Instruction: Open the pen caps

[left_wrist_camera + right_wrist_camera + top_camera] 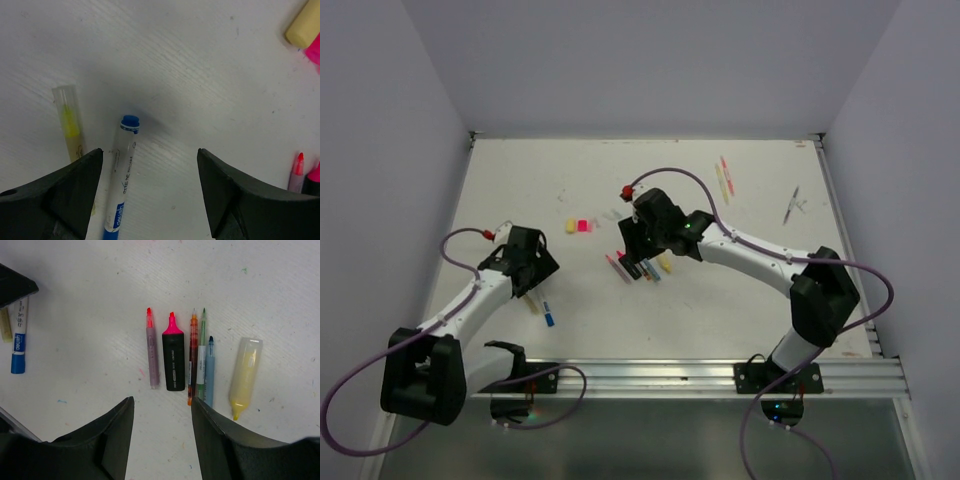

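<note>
Where ink-specked white counter (520, 190) meets grey walls (650, 70), left end effector (149, 165) gapes wide, right end effector (161, 405) half open, both empty.

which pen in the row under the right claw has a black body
The pink-tipped highlighter, second from the left in the right wrist view. Its neighbours are a slim grey pen and a slim orange pen.
</note>
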Controlling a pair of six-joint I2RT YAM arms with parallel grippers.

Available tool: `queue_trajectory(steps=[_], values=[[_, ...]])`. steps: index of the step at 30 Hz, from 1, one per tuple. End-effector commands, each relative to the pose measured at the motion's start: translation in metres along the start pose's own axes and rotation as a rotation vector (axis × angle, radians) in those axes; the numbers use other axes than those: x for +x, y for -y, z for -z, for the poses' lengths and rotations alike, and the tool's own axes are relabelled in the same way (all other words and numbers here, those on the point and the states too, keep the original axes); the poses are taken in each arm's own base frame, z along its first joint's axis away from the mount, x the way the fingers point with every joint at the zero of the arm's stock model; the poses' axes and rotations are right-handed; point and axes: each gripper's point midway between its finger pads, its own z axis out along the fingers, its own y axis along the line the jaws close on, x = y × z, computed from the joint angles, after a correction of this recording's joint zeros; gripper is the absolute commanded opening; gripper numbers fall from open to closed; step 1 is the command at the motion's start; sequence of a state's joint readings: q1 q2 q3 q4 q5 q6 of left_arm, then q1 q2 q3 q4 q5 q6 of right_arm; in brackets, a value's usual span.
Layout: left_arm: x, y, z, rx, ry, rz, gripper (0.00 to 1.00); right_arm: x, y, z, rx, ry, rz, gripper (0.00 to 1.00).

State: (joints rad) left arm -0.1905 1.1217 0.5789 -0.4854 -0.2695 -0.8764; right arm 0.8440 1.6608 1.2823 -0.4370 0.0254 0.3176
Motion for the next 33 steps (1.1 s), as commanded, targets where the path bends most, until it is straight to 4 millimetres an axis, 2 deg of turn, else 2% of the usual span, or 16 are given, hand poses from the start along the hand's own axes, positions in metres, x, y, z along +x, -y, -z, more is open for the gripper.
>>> queue_trajectory(steps=[1, 8, 10, 11, 18, 21, 22, 24, 25, 27, 28, 31, 33], values=[[0.003, 0.0, -0.009, 0.001, 0.003, 0.024, 0.79, -0.013, -0.008, 0.011, -0.041, 0.057, -0.011, 0.53], [0.005, 0.001, -0.018, -0.007, -0.005, -0.001, 0.72, -0.01, -0.004, 0.014, -0.026, 0.071, -0.013, 0.53], [0.008, 0.003, -0.02, -0.001, -0.017, -0.02, 0.63, -0.011, -0.002, 0.015, -0.018, 0.077, -0.015, 0.53], [0.008, 0.004, -0.021, -0.002, -0.017, -0.024, 0.61, -0.011, -0.001, 0.015, -0.014, 0.08, -0.012, 0.53], [0.014, 0.001, -0.026, -0.046, -0.026, -0.056, 0.59, -0.022, 0.007, 0.025, 0.031, 0.127, 0.002, 0.53], [0.016, 0.0, -0.027, -0.062, -0.019, -0.073, 0.47, -0.023, 0.009, 0.029, 0.043, 0.139, 0.004, 0.53], [0.019, 0.0, -0.028, -0.067, -0.026, -0.082, 0.39, -0.023, 0.009, 0.029, 0.041, 0.14, 0.006, 0.53], [0.019, 0.002, -0.03, -0.065, -0.028, -0.086, 0.29, -0.023, 0.011, 0.029, 0.049, 0.14, 0.005, 0.53], [0.021, 0.003, -0.031, -0.065, -0.034, -0.094, 0.21, -0.022, 0.011, 0.029, 0.053, 0.14, 0.005, 0.53], [0.021, 0.007, -0.032, -0.052, -0.032, -0.101, 0.11, -0.022, 0.012, 0.031, 0.058, 0.14, 0.007, 0.53], [0.021, 0.009, -0.033, -0.045, -0.032, -0.107, 0.0, -0.023, 0.013, 0.031, 0.064, 0.144, 0.004, 0.52], [0.016, 0.025, -0.029, 0.016, -0.024, -0.116, 0.0, -0.024, 0.022, 0.034, 0.11, 0.152, -0.006, 0.56], [0.005, 0.043, -0.022, 0.077, 0.0, -0.118, 0.0, -0.026, 0.031, 0.036, 0.148, 0.163, -0.032, 0.68]])
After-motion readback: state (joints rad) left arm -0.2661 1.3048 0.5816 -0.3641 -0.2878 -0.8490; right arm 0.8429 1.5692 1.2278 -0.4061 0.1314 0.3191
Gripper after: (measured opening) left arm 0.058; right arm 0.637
